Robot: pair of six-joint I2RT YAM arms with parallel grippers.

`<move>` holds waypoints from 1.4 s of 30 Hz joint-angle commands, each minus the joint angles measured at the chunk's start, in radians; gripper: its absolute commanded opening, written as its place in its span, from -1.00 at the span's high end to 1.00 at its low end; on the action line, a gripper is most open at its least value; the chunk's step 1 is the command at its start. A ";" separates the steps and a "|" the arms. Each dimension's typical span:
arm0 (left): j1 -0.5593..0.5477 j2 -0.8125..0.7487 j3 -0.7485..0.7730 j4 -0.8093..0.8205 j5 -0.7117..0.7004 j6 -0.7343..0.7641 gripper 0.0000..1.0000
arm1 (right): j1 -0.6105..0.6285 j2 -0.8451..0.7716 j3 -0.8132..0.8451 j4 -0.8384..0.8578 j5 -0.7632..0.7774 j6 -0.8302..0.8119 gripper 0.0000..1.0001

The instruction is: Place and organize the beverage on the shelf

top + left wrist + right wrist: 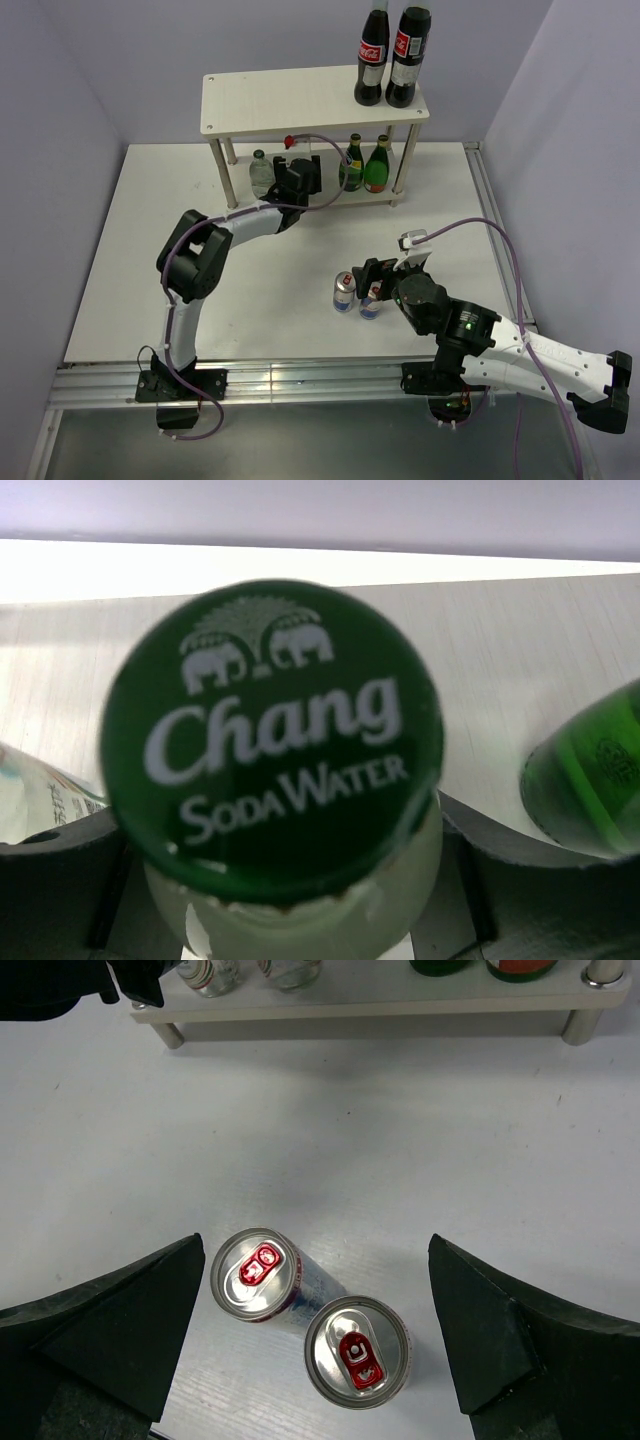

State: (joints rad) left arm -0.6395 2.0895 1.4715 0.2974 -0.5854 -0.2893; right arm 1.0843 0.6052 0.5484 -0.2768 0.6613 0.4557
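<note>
The shelf (290, 100) stands at the back. On its lower board (500, 680) are two dark green bottles (351, 165) (378, 165) and a clear green-capped bottle (260, 172). My left gripper (297, 175) reaches under the top board and is shut on the second clear bottle (270, 730), its "Chang Soda Water" cap between the fingers (60, 870). Two blue-and-silver cans (344, 290) (370, 300) stand upright side by side on the table. My right gripper (315, 1250) hovers over the cans (255, 1273) (357, 1350), open and empty.
Two tall cola bottles (372, 55) (408, 50) stand on the right end of the top board. The shelf's legs (400, 165) and low front edge (380, 1005) lie beyond the cans. A metal rail (300, 380) runs along the table's near edge.
</note>
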 commanded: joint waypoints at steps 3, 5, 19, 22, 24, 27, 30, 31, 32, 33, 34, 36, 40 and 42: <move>0.012 -0.017 0.081 0.078 -0.028 0.001 0.40 | 0.008 -0.015 -0.011 0.033 0.003 -0.002 -1.00; 0.012 -0.011 0.084 0.080 -0.039 0.004 0.06 | 0.008 -0.016 -0.011 0.034 0.003 0.000 -1.00; -0.020 -0.075 0.017 0.046 -0.017 -0.022 -0.99 | 0.006 -0.030 -0.015 0.033 0.014 0.003 -1.00; -0.052 -0.117 -0.028 0.036 -0.053 -0.022 -0.99 | 0.006 -0.033 -0.016 0.033 0.023 0.001 -1.00; -0.066 -0.147 -0.059 0.028 -0.063 -0.027 -0.99 | 0.006 -0.036 -0.018 0.036 0.024 0.000 -1.00; -0.098 -0.230 -0.143 0.032 -0.086 -0.036 -0.99 | 0.006 -0.038 -0.016 0.033 0.046 0.003 -1.00; -0.121 -0.336 -0.217 -0.006 -0.091 -0.053 -0.99 | 0.006 -0.041 -0.019 0.034 0.058 0.003 -1.00; -0.138 -0.394 -0.247 -0.021 -0.100 -0.054 -0.99 | 0.006 -0.039 -0.019 0.033 0.061 0.003 -1.00; -0.149 -0.425 -0.266 -0.039 -0.119 -0.053 -0.99 | 0.006 -0.038 -0.019 0.033 0.067 0.005 -1.00; -0.158 -0.457 -0.283 -0.050 -0.117 -0.048 -0.99 | 0.006 -0.036 -0.019 0.033 0.070 0.005 -1.00; -0.176 -0.517 -0.315 -0.061 -0.116 -0.044 -0.99 | 0.006 -0.033 -0.016 0.031 0.076 0.005 -1.00; -0.195 -0.571 -0.338 -0.101 -0.119 -0.047 -0.99 | 0.008 -0.028 -0.016 0.030 0.087 0.005 -1.00; -0.229 -0.705 -0.396 -0.213 -0.131 -0.085 -0.99 | 0.006 -0.018 -0.010 0.015 0.104 0.011 -1.00; -0.249 -0.755 -0.444 -0.243 -0.061 -0.100 -0.99 | 0.006 -0.019 -0.008 0.002 0.109 0.020 -1.00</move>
State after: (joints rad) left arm -0.8669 1.3933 1.0863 0.1513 -0.6891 -0.3534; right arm 1.0843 0.5869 0.5354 -0.2779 0.7246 0.4568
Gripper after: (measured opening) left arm 0.993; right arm 0.998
